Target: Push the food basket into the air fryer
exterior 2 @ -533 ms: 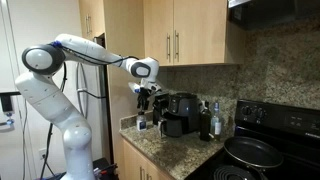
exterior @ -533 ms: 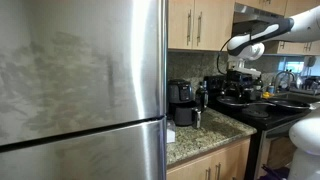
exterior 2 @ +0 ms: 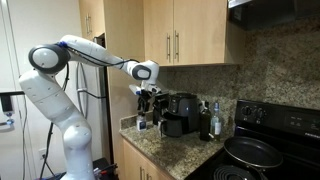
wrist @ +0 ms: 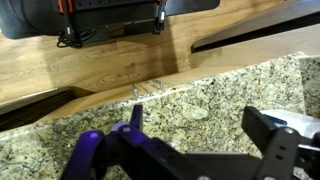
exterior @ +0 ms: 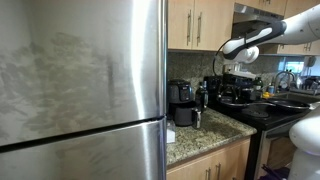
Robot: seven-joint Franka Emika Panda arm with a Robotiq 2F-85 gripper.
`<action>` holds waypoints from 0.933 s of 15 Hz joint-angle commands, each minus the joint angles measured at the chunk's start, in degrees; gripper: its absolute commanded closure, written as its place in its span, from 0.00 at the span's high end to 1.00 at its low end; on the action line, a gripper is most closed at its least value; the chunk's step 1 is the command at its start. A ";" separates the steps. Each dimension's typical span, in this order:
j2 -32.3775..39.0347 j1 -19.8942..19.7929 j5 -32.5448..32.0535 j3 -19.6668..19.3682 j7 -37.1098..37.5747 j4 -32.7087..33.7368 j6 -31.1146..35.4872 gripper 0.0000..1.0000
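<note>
Wrist view: the gripper (wrist: 196,125) hangs over the speckled granite table (wrist: 200,90), its fingers (wrist: 268,130) spread wide, released and empty. In an exterior view it hovers just beside the air fryer (exterior 2: 183,103), whose food basket (exterior 2: 174,126) juts from the lower front.

The tool (exterior 2: 147,100) hangs over the granite tabletop (exterior 2: 168,150), just beside the air fryer (exterior 2: 182,103). The food basket (exterior 2: 174,126) protrudes from the fryer's lower front.
</note>
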 commanded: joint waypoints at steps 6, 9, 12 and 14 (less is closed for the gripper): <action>29.01 3.48 -20.93 10.60 5.42 10.09 24.54 1.00; 27.81 4.45 -19.42 10.03 5.54 8.22 24.60 1.00; 30.52 4.06 -20.47 9.36 5.91 9.71 27.12 1.00; 32.65 3.00 -16.77 8.47 4.51 9.69 34.11 1.00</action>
